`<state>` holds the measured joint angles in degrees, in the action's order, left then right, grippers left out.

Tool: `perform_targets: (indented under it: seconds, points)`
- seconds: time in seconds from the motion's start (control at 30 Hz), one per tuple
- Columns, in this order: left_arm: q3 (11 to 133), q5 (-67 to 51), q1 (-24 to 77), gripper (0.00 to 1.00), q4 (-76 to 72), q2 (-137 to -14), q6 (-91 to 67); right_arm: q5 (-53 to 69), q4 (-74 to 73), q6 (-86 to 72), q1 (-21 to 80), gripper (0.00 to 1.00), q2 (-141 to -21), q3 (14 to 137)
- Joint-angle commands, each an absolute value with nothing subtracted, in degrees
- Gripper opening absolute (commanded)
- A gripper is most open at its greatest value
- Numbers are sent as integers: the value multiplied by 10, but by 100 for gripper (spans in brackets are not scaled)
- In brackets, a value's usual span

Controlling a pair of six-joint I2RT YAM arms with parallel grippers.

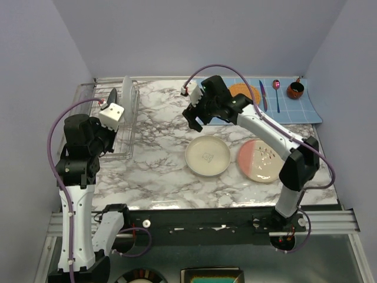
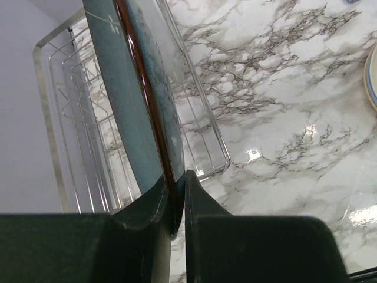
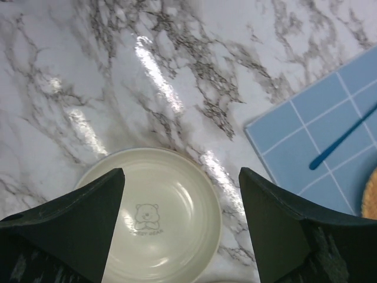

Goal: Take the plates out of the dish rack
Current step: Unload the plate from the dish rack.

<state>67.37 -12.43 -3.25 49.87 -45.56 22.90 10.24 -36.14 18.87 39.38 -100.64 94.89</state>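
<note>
The silver wire dish rack (image 1: 121, 144) stands at the table's left. My left gripper (image 1: 109, 104) is over it, shut on the rim of the teal plate with a red rim (image 1: 112, 94), which stands on edge. In the left wrist view the plate (image 2: 118, 100) is pinched between my fingers, with the gripper (image 2: 177, 184) above the rack (image 2: 70, 124). A pale plate (image 1: 126, 88) stands upright at the rack's far end. The cream plate (image 1: 207, 155) and the pink-and-cream plate (image 1: 259, 160) lie flat on the table. My right gripper (image 1: 197, 122) is open and empty above the cream plate (image 3: 150, 218).
A blue grid mat (image 1: 294, 103) at the back right holds an orange woven disc (image 1: 244, 91), a blue knife (image 1: 263, 94), a spoon (image 1: 276, 91) and a small dark cup (image 1: 295, 89). The mat's corner (image 3: 318, 135) shows in the right wrist view.
</note>
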Motion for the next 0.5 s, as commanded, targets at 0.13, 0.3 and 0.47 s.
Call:
perform_targets:
  seconds: [0.13, 0.3, 0.47]
  points:
    - [691, -71, -31, 0, 406, -415, 242, 254, -467, 91, 410, 87, -1206, 1213]
    - [676, -59, -32, 0, 387, -410, 222, 303, -442, 8, 414, 86, -1280, 1301]
    - [649, -47, -33, 0, 366, -410, 228, 311, -355, -45, 439, 86, -1278, 1252]
